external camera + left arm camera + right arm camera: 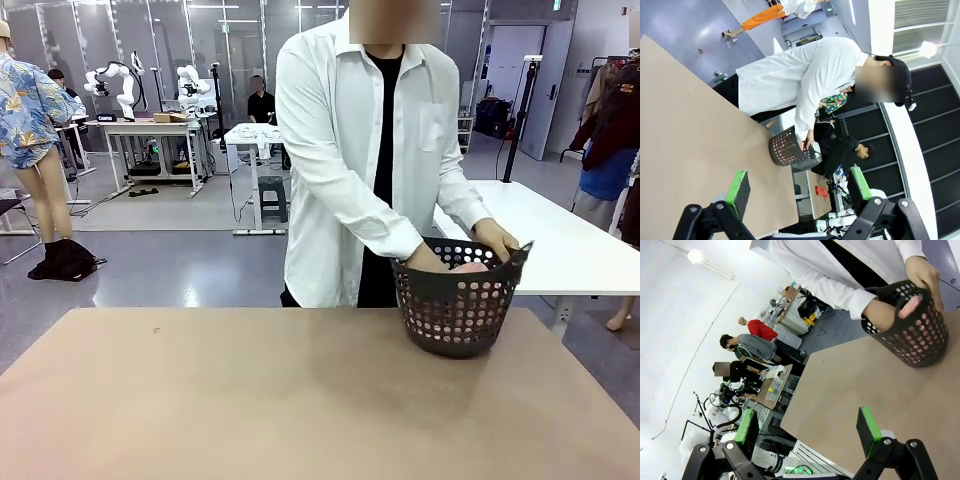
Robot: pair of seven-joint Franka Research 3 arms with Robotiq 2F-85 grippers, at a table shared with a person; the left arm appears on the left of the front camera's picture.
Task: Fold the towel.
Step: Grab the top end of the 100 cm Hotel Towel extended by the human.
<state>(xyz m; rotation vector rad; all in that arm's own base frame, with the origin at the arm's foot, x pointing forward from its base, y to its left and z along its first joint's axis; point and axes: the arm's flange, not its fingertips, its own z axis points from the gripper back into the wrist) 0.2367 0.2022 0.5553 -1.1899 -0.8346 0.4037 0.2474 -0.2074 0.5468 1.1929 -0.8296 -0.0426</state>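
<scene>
The salmon-pink towel (468, 268) lies bunched inside a dark perforated basket (458, 315) at the table's far right; pink shows through the basket's holes and at its mouth (910, 305). A person in a white shirt stands at the far side with both hands (497, 238) at the basket's rim. My left gripper (799, 186) is open, high above the table, with the basket (786, 147) far off. In the right wrist view my right gripper (809, 426) is open too, well away from the basket (916, 335). Nothing sits between either pair of green pads.
The brown tabletop (250, 400) stretches wide and bare in front of the basket. A white table (560, 230) stands behind the person at right. Other tables, people and robot arms show far back in the room.
</scene>
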